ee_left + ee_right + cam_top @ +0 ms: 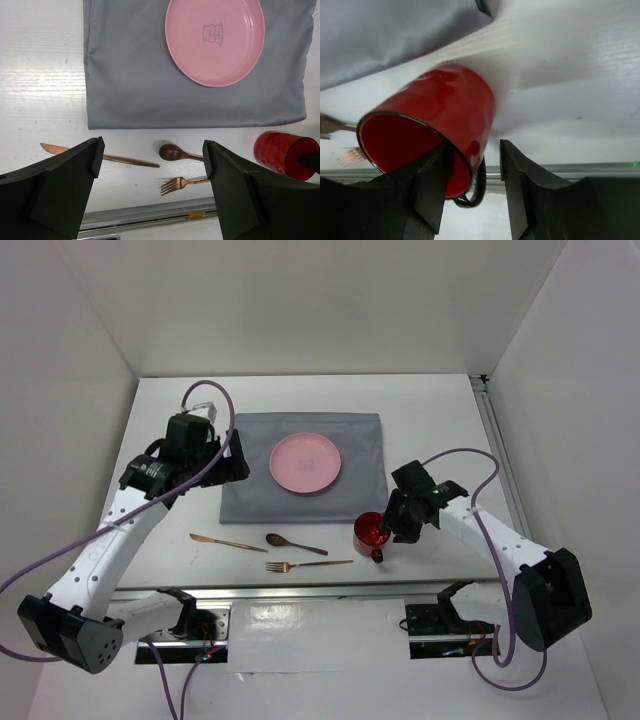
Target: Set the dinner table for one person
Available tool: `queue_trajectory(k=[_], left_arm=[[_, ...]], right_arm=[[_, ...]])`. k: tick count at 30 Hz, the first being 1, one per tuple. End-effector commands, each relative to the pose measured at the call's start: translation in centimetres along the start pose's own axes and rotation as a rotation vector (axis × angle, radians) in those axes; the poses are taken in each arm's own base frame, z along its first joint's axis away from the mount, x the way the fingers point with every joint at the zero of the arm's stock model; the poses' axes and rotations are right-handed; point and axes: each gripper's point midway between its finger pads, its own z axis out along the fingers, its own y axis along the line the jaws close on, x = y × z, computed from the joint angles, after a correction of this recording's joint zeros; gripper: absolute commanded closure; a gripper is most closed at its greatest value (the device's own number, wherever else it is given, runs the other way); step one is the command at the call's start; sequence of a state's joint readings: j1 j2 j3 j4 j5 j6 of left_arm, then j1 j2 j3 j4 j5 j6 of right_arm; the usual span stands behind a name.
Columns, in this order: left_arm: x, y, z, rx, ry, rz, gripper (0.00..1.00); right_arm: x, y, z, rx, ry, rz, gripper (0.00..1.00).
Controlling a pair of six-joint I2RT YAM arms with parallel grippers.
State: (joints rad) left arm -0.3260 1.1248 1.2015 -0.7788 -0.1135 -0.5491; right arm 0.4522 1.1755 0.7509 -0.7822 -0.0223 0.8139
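Dinner table (430, 430): mug (370, 533) by near edge

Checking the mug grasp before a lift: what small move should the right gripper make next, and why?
Probably close the right gripper on the red mug. Its jaws straddle the mug's wall, one finger inside the rim, the other outside by the black handle, with a gap showing, so the wall is not yet pinched.
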Motion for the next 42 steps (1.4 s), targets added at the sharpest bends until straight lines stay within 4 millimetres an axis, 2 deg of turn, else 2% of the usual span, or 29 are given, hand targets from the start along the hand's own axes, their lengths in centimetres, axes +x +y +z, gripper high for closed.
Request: queue_trajectory(k=[1,2,3,5,6,7,8,9,11,12,14,15,17,18,19,20,21,22,23,24,25,27,28,30,31,33,36,40,42], left_arm=[[-1.6,-1.1,-0.6,0.041,-0.053,0.018,0.01],[-1.6,-1.1,-0.6,0.041,-0.053,0.018,0.01],[-1.6,-1.0,-0.6,0.041,-0.053,0.027,0.01],[-1.6,-1.0,-0.6,0.041,-0.053,0.04,0.01],[-1.5,-0.9,-0.3,0.037,-0.045,0.041,0.01],[-1.9,-1.1,-0.6,0.042,-0.056,0.049,0.01],[-2.0,-1.0,-0.5,0.033,-0.06,0.048,0.01],[-2.3,-1.1,-0.8,0.038,-0.07,0.048,0.01],[-2.1,-1.0,-0.8,0.033,-0.06,0.048,0.01],[-2.0,-0.7,-0.8,0.019,-0.055,0.049,0.01],[-1.7,-0.6,-0.5,0.011,-0.039,0.051,0.01],[-1.3,-0.4,-0.3,0.006,-0.029,0.052,0.01],[-0.8,-0.4,0.2,0.008,-0.005,0.054,0.01],[-0.2,-0.3,0.6,0.008,0.017,0.064,0.01],[0.1,-0.2,0.8,-0.001,0.035,0.066,0.01],[0.5,0.0,1.0,-0.005,0.045,0.067,0.01],[1.1,0.5,1.1,-0.027,0.063,0.069,0.01],[1.5,1.1,1.3,-0.055,0.073,0.055,0.01],[1.9,1.2,0.9,-0.059,0.078,0.032,0.01],[2.4,1.7,1.2,-0.081,0.087,0.019,0.01],[2.8,2.2,0.9,-0.103,0.089,0.004,0.01],[4.0,3.0,0.6,-0.145,0.12,-0.042,0.01],[4.7,3.5,0.6,-0.167,0.133,-0.06,0.01],[6.0,4.2,0.5,-0.201,0.153,-0.114,0.01],[6.5,4.4,0.4,-0.205,0.157,-0.127,0.01],[8.4,4.7,0.4,-0.2,0.188,-0.167,0.01],[9.9,5.2,0.7,-0.218,0.2,-0.202,0.01],[10.1,4.8,0.2,-0.225,0.199,-0.225,0.01],[10.9,4.5,0.1,-0.211,0.219,-0.257,0.01]], right_arm=[[-1.2,1.4,0.8,-0.046,-0.049,-0.022,0.49],[-1.5,1.7,0.8,-0.056,-0.058,-0.022,0.54],[-1.6,1.4,1.0,-0.038,-0.065,-0.021,0.67],[-2.7,1.5,0.3,-0.014,-0.103,-0.019,0.84],[-2.9,0.8,0.0,0.024,-0.114,-0.019,0.97],[-2.9,0.9,-0.4,0.03,-0.109,-0.019,0.97],[-4.5,1.3,-1.9,0.037,-0.17,-0.016,1.0],[-4.6,0.9,-2.9,0.063,-0.173,-0.016,1.0],[-6.0,1.4,-4.7,0.074,-0.224,-0.023,1.0],[-7.6,2.8,-6.7,0.032,-0.269,-0.028,1.0],[-9.4,3.8,-8.0,0.024,-0.306,-0.057,1.0],[-11.3,4.9,-9.4,0.0,-0.347,-0.051,1.0],[-13.9,6.1,-8.2,0.014,-0.36,-0.079,1.0],[-15.9,7.7,-9.0,-0.044,-0.379,-0.075,1.0],[-17.3,8.7,-7.0,-0.041,-0.354,-0.103,1.0],[-18.4,9.5,-6.4,-0.055,-0.347,-0.105,1.0],[-20.7,11.3,-7.6,-0.096,-0.384,-0.095,1.0],[-21.8,11.5,-5.0,-0.058,-0.347,-0.099,1.0],[-22.8,12.0,-4.4,-0.047,-0.355,-0.096,1.0],[-24.9,13.0,-5.1,-0.062,-0.398,-0.095,1.0],[-25.8,12.6,-2.6,-0.029,-0.369,-0.083,1.0],[-27.9,13.7,-2.3,-0.041,-0.393,-0.074,1.0],[-28.3,13.6,-0.3,-0.017,-0.379,-0.083,1.0],[-29.5,13.8,0.5,-0.018,-0.389,-0.074,1.0],[-29.4,13.1,2.1,0.016,-0.371,-0.072,1.0],[-30.7,13.1,2.6,0.019,-0.399,-0.061,1.0],[-31.3,13.3,4.5,0.016,-0.405,-0.061,1.0],[-32.2,13.1,6.6,0.031,-0.393,-0.052,1.0],[-32.5,12.9,6.8,0.023,-0.388,-0.046,1.0]])
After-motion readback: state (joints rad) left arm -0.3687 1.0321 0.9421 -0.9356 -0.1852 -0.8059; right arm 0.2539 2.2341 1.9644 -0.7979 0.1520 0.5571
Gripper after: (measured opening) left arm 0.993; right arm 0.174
